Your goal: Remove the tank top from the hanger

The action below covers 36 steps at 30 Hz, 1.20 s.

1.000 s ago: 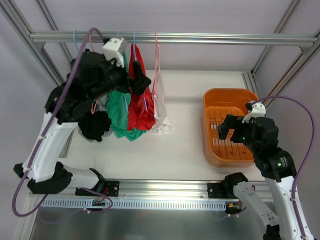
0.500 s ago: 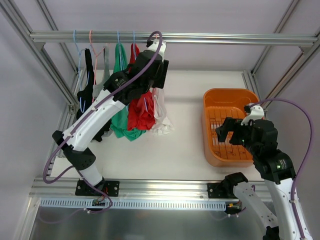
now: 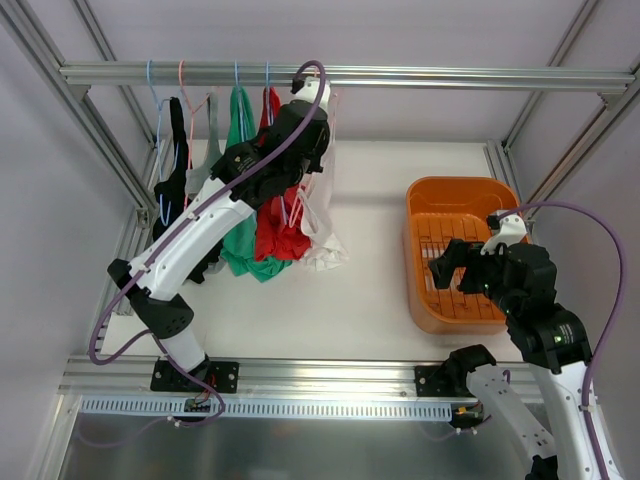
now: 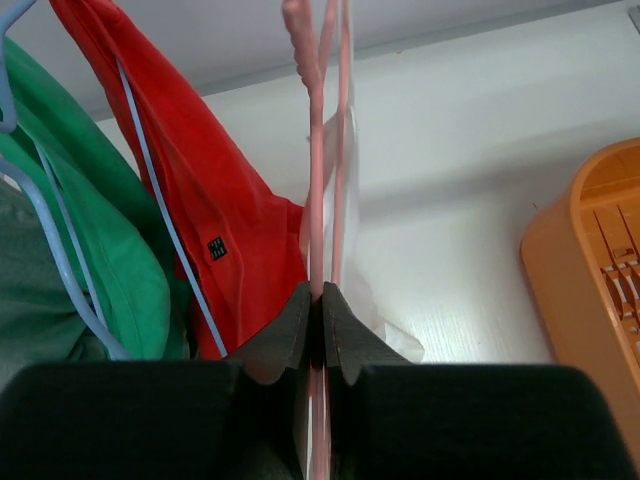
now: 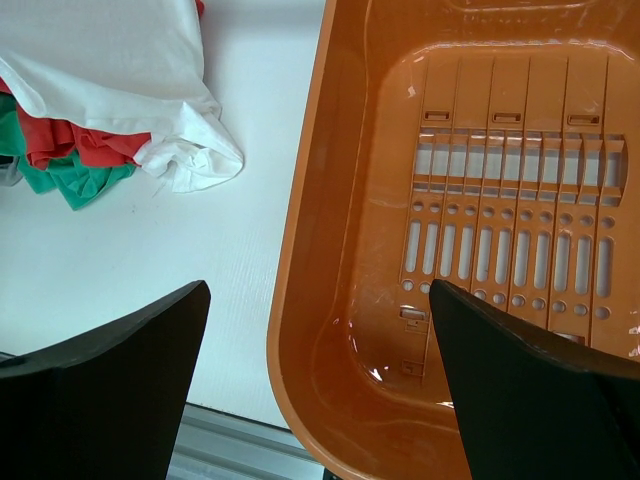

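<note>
- I am watching from the top camera as the left arm is reaching up toward the rail (image 3: 450, 77), where several garments are hanging side by side.
- The left gripper (image 3: 310, 140) is sitting at the right end of that row, against the pink hanger (image 3: 313, 100).
- In the left wrist view, the left gripper (image 4: 318, 300) is pinching the thin wire of the pink hanger (image 4: 314, 200). Its two dark fingers are pressing together with only the wire between them.
- The white tank top (image 3: 320, 225) is hanging on that pink hanger as the rightmost garment on the rail. Its bunched lower end is drooping down to the white table (image 3: 370, 300).
- In the left wrist view only a sliver of the white tank top (image 4: 385, 335) is showing, just behind the wire.
- A red garment (image 3: 280, 225) is hanging immediately to the left of the tank top and touching it, with a green garment (image 3: 240, 240) beyond it and a black garment (image 3: 177, 150) farthest left.
- The right arm is holding its claw over the near end of the orange basket (image 3: 455, 200), well apart from the clothes.
- In the right wrist view, the right gripper (image 5: 318, 290) is spreading wide and gripping nothing, with the slotted floor of the orange basket (image 5: 500, 200) lying below it.
- That same view is catching the tank top's crumpled hem (image 5: 110, 60) on the table to the left of the basket.
</note>
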Tool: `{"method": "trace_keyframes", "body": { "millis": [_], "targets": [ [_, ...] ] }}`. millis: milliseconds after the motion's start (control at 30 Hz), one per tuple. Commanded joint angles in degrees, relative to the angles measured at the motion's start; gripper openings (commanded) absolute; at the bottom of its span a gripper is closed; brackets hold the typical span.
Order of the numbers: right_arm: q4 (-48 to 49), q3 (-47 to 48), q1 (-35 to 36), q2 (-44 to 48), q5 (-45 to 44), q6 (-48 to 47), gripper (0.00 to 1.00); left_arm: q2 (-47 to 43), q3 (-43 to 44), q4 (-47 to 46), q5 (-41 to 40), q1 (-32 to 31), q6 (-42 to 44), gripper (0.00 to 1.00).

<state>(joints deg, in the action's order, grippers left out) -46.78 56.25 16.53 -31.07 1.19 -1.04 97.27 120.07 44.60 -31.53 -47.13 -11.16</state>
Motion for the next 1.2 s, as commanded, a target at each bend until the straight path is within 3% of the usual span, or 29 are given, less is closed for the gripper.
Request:
{"method": "trace_keyframes", "body": {
  "millis": [0,500,967,1100,1167],
  "targets": [
    [1.87,-0.09,0.25,0.22,1.09,-0.02,0.98,-1.12,2.8,-2.41,-0.82,0.11,-1.23,0.0],
    [1.96,-0.44,0.25,0.22,0.13,-0.37,0.98,-4.02,6.93,-6.37,5.77,-0.85,-3.61,0.0],
    [5.73,-1.14,0.25,0.31,4.78,-0.46,0.98,-18.69,-12.84,-7.69,9.72,-6.74,-7.39,0.0],
    [10.04,-1.23,0.34,0.57,14.76,-1.95,0.97,-23.35,-17.49,-7.6,14.46,-8.06,-8.0,0.0],
    [13.73,-0.44,0.25,-0.22,19.53,-1.6,0.94,-27.2,-20.83,-7.6,20.87,-8.24,-8.09,0.0]
  ]
}}
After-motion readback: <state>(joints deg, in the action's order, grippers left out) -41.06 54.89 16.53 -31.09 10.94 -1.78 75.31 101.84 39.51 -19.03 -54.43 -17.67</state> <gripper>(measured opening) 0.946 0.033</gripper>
